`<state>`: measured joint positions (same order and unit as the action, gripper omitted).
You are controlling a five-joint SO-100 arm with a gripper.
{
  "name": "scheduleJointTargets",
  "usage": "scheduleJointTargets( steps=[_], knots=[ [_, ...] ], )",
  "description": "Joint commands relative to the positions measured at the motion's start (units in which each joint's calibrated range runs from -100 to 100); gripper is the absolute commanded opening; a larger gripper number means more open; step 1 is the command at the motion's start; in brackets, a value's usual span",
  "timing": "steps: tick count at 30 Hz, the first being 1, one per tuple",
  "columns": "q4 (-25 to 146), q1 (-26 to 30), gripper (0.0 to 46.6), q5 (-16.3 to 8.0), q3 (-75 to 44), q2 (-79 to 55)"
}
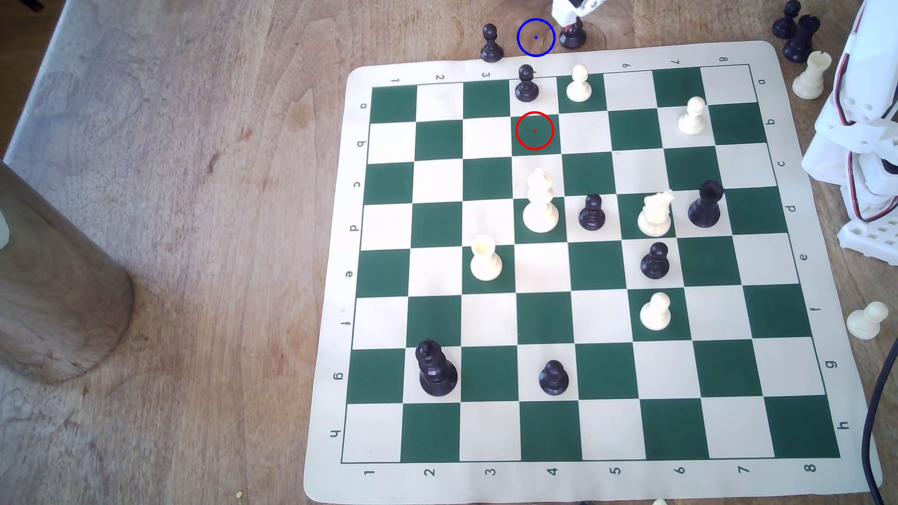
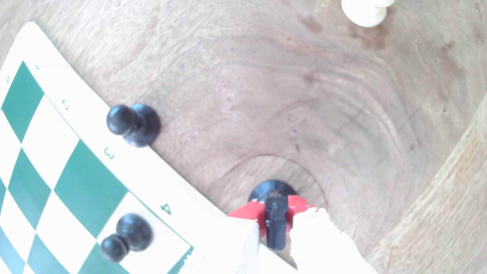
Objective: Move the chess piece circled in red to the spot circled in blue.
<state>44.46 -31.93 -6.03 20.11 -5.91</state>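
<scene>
Red-padded white fingers (image 2: pixel 275 218) pinch the black notched-head knight (image 2: pixel 275 224) off the board, just beside the blue-ringed wood spot (image 1: pixel 536 37), release pending.

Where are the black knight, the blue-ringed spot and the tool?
black knight (image 2: pixel 275 224), wrist view, on its head.
blue-ringed spot (image 1: pixel 536 37), exterior view, on the centre dot.
tool (image 2: pixel 276 222), wrist view, midway between its red pads.

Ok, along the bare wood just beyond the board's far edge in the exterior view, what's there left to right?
Black pawn → blue-ringed spot → black knight, with the gripper around its top.
</scene>
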Motion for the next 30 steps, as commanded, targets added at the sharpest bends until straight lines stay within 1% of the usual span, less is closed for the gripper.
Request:
scheduleJointTargets(
  steps=[1, 3, 4, 6, 12, 18, 25, 30],
  knots=[
    [-0.56, -0.72, 4.0, 0.24, -3.79, 0.73],
    [-0.32, -0.72, 8.1, 0.29, -3.79, 0.64],
    [0.09, -0.8, 11.0, 0.39, -3.43, 0.56],
    [0.09, -0.88, 12.1, 0.54, -2.97, 0.73],
    [1.07, -1.66, 13.3, 1.17, -0.98, 3.19],
    [6.15, -1.9, 14.3, 1.76, 2.74, 9.98],
    [12.21, -0.88, 14.7, 0.63, 4.55, 19.4],
    [19.17, 0.68, 13.3, 0.15, 6.27, 27.89]
  ],
)
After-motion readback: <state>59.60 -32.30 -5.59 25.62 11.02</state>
